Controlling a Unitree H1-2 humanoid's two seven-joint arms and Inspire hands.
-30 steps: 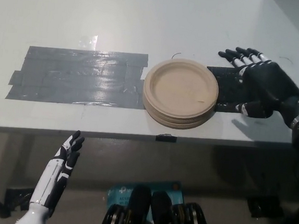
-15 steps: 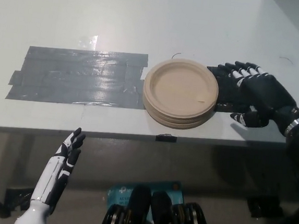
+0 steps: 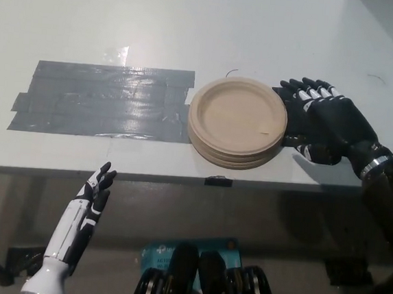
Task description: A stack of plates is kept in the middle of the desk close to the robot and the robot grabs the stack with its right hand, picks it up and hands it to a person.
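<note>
White left hand [image 3: 86,209] raised, in front of the worktop [image 3: 193,23] front edge, fingers apart, holding nothing. Stack of plates [image 3: 236,121] sits near the worktop front edge, middle-right; top plate looks bare but for a tiny speck. Black right hand [image 3: 323,120] just beside the stack on its right, fingers spread, not gripping. Grey tape patch [image 3: 101,101] lies left of the stack.

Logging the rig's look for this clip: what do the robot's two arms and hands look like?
The left hand is white with black panels on its fingers, on a slim white forearm. The right hand is black with white segments on its fingers; a silver ring marks the wrist, and the arm behind it is bulky and black. No loose cables show.
</note>
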